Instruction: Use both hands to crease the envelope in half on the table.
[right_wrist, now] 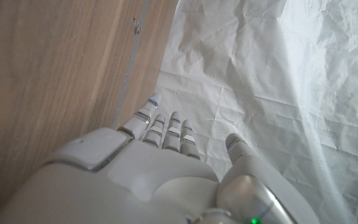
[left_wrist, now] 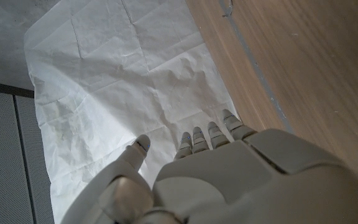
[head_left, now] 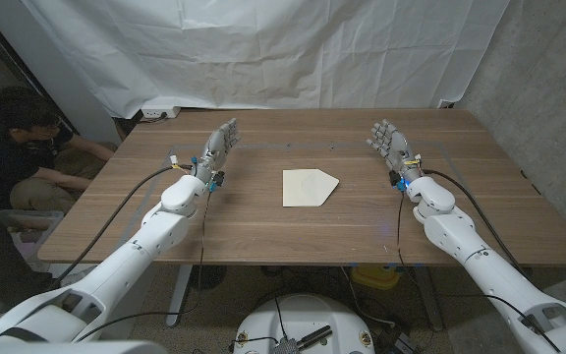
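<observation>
Head view: wooden table with a cream envelope lying flat near its middle, pointed flap end toward the robot's right. It looks already folded, though I cannot tell how neatly. Left hand raised over the left part of the table, fingers extended and apart, grasping nothing, well apart from the envelope. Right hand likewise raised over the right part, fingers spread, nothing in it, also well apart from the envelope. The envelope sits between the 2 hands, slightly nearer the robot than either. White crinkled sheet hangs behind the far table edge. A person in dark clothing crouches on the floor beyond the table's left end.

Left wrist view: palm side of the left hand low in frame, fingers straight and slightly apart, thumb held off to the side, released. Beyond the fingertips, the white sheet and a strip of table.

Right wrist view: palm side of the right hand, fingers extended, thumb separate, nothing held. White sheet and table ahead of it.
</observation>
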